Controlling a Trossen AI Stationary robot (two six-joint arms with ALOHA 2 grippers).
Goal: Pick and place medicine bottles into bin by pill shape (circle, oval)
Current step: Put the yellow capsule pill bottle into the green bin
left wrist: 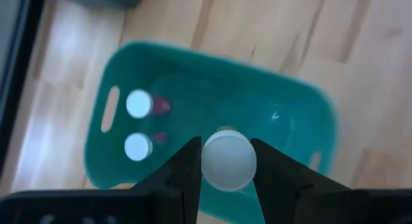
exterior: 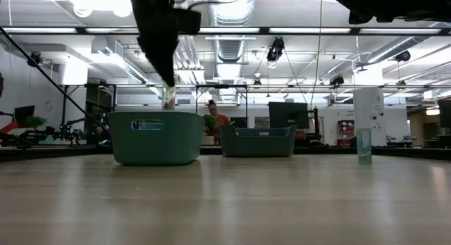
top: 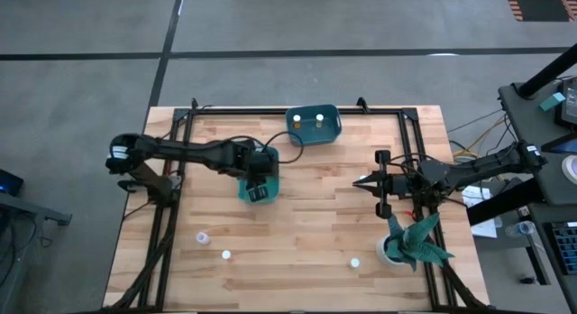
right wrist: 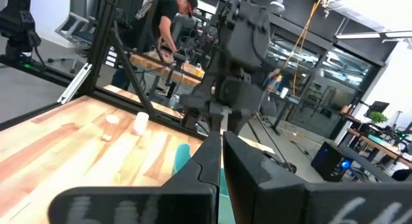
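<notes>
My left gripper is shut on a small medicine bottle with a white cap and hangs over the nearer teal bin. Two white-capped bottles lie on that bin's floor. In the low view the held bottle shows just above the bin's rim. A second teal bin at the far edge holds two bottles. Loose bottles stand on the table's near part. My right gripper waits shut at the right, above the table. My left gripper pinches the bottle between its two fingers, which lie on opposite sides of it just below the white cap. The fingers come steeply from above. The bottle hangs clear over the bin's inside, its cap toward the wrist.
A teal-leaved plant in a white pot stands at the near right, close to my right arm. Black rails frame the table. Bare wood lies between the two bins and my right gripper. A person works beyond the table.
</notes>
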